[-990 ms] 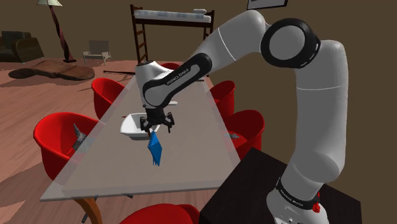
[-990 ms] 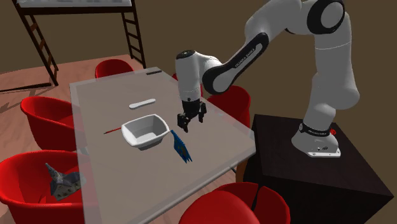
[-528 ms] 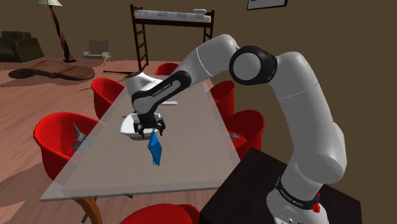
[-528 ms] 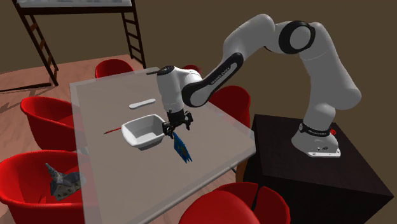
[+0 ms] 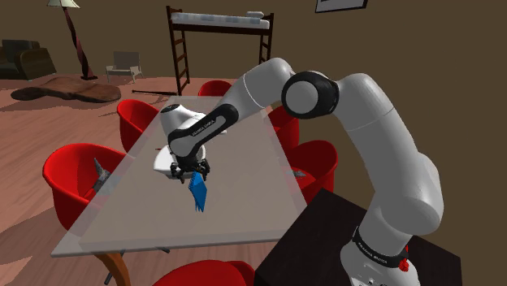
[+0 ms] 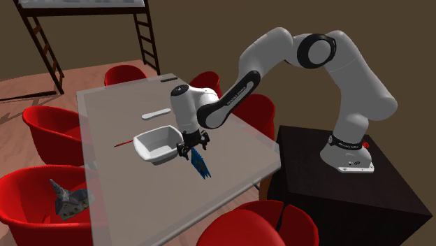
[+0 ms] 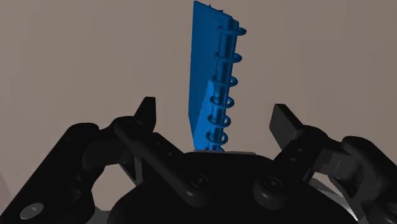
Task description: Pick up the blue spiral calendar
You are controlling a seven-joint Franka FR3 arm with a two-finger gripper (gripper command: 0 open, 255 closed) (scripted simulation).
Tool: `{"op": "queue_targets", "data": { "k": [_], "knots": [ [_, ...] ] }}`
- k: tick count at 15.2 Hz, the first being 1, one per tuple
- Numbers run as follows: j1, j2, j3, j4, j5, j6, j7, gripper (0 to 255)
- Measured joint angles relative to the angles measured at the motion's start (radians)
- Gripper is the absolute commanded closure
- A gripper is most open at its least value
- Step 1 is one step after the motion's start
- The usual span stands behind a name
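Note:
The blue spiral calendar (image 5: 197,195) (image 6: 200,165) stands on edge on the grey table (image 5: 244,175) (image 6: 241,143), just beside a white dish (image 5: 166,162) (image 6: 156,144). My black gripper (image 5: 192,171) (image 6: 191,151) hangs right over the calendar's upper end, pointing down. In the wrist view the calendar (image 7: 213,89), with its spiral rings, runs away from the gripper (image 7: 215,113) through the gap between the fingers. The fingers (image 7: 145,113) stand apart on either side and do not touch it, so the gripper is open.
Red chairs (image 5: 77,175) (image 6: 49,122) ring the table; one holds a grey object (image 6: 68,199). A white flat piece (image 6: 156,112) and a thin red stick (image 6: 124,143) lie beyond the dish. The dark stand (image 6: 335,189) is close to the table's end.
The arm has swung toward the shoulder view's left and down, bringing the gripper from higher up, on the robot base's side of the dish, to the top of the calendar. The calendar has not moved.

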Motion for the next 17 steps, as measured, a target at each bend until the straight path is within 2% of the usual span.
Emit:
{"op": "queue_targets", "data": {
  "k": [1, 2, 12, 17],
  "knots": [
    [0.001, 0.006, -0.001, 0.003, -0.001, 0.003, 0.001, 0],
    [0.001, 0.009, -0.001, 0.003, -0.002, 0.005, 0.001, 255],
    [0.002, 0.010, -0.001, 0.004, -0.002, 0.006, 0.002, 255],
    [-0.002, -0.022, 0.005, 0.002, 0.006, -0.024, -0.005, 255]
  ]
}}
